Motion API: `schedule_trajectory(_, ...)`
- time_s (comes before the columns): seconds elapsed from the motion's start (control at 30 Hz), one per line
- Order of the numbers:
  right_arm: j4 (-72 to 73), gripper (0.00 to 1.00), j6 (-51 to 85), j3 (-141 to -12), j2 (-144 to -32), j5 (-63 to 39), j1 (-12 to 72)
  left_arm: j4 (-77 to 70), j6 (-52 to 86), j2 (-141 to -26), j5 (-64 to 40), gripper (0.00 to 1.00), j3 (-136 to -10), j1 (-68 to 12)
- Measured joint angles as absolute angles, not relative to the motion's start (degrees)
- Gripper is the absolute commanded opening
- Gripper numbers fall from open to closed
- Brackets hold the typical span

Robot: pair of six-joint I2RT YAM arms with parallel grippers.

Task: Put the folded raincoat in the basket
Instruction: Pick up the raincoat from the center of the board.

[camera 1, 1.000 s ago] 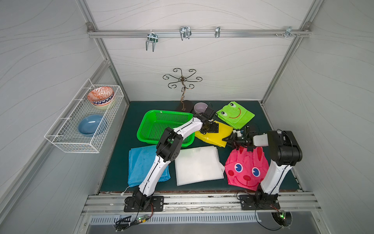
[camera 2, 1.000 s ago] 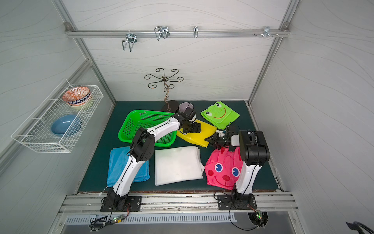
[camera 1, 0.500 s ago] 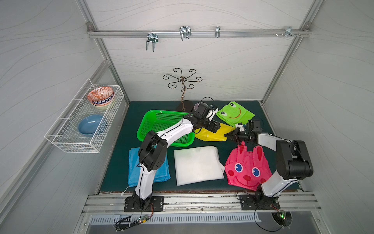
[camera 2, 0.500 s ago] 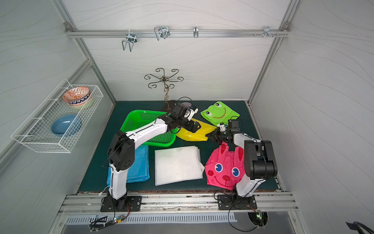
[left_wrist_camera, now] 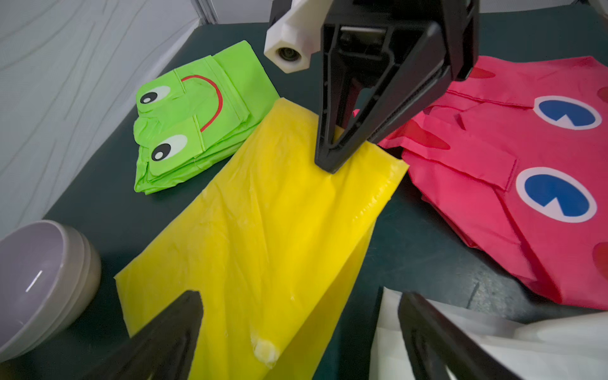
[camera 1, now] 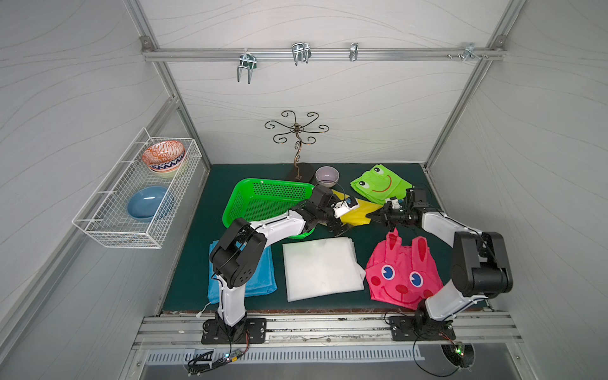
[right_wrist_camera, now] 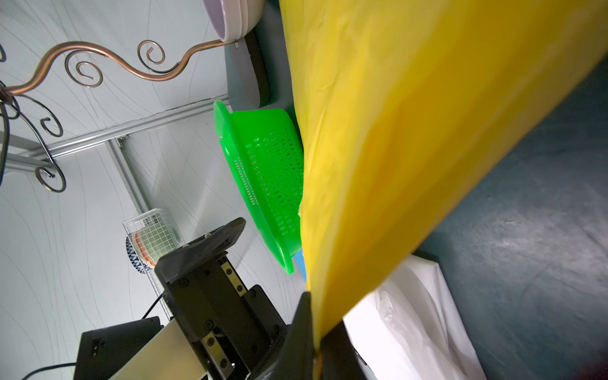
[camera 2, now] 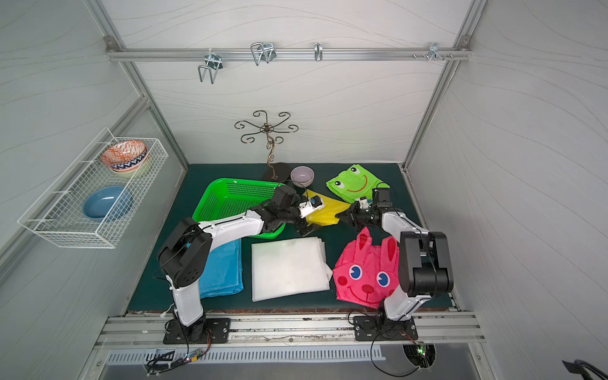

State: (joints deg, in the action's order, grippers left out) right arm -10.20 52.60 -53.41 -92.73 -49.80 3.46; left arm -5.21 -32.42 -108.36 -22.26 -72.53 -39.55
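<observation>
The folded yellow raincoat (camera 1: 360,214) (camera 2: 324,212) hangs from my right gripper over the dark green mat, just right of the bright green basket (camera 1: 263,204) (camera 2: 230,197). My right gripper (camera 1: 370,214) (camera 2: 339,215) (right_wrist_camera: 316,316) is shut on its right-hand corner; the left wrist view shows that pinch (left_wrist_camera: 329,164) on the far edge of the yellow raincoat (left_wrist_camera: 269,214). My left gripper (camera 1: 340,227) (camera 2: 306,228) (left_wrist_camera: 299,296) hangs open over the raincoat's near end, touching nothing. In the right wrist view the yellow raincoat (right_wrist_camera: 394,131) hides part of the basket (right_wrist_camera: 263,164).
A green frog raincoat (camera 1: 378,186) lies at the back right and a pink rabbit raincoat (camera 1: 401,273) at the front right. A white folded sheet (camera 1: 320,266), a blue cloth (camera 1: 263,273), a lilac bowl (camera 1: 326,175) and a curly metal stand (camera 1: 297,148) ring the spot. A wire rack (camera 1: 141,197) hangs on the left wall.
My right gripper shut on the yellow raincoat's corner and rose. My left gripper opened wider, and its arm's elbow swung down toward the front left.
</observation>
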Motion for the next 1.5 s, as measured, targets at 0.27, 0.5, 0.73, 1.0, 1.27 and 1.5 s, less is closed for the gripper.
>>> schedule_trajectory(0.27, -12.12, 0.09, 54.68, -54.48, -92.73, -48.56, 4.56, -12.95, -39.22, -110.06, -19.55, 0.98, -66.19, -39.94)
schedule_trajectory(0.5, -13.74, 0.09, 56.12, -57.39, -92.68, -46.96, 7.38, -16.64, -41.39, -110.67, -20.16, 0.97, -65.23, -40.29)
schedule_trajectory(0.73, -15.38, 0.09, 57.65, -57.91, -90.48, -46.24, 8.29, -23.00, -42.35, -112.03, -17.47, 0.75, -65.10, -40.42)
schedule_trajectory(1.0, -16.29, 0.11, 58.37, -57.69, -88.40, -45.91, 8.29, -28.38, -44.93, -114.61, -14.52, 0.51, -64.36, -39.99)
schedule_trajectory(1.27, -16.97, 0.38, 58.78, -56.34, -86.37, -45.67, 8.29, -28.73, -45.91, -114.59, -15.55, 0.00, -64.25, -39.79)
schedule_trajectory(1.5, -16.93, 0.87, 59.35, -53.25, -83.61, -45.89, 7.25, -27.92, -45.56, -114.48, -16.08, 0.00, -64.25, -39.79)
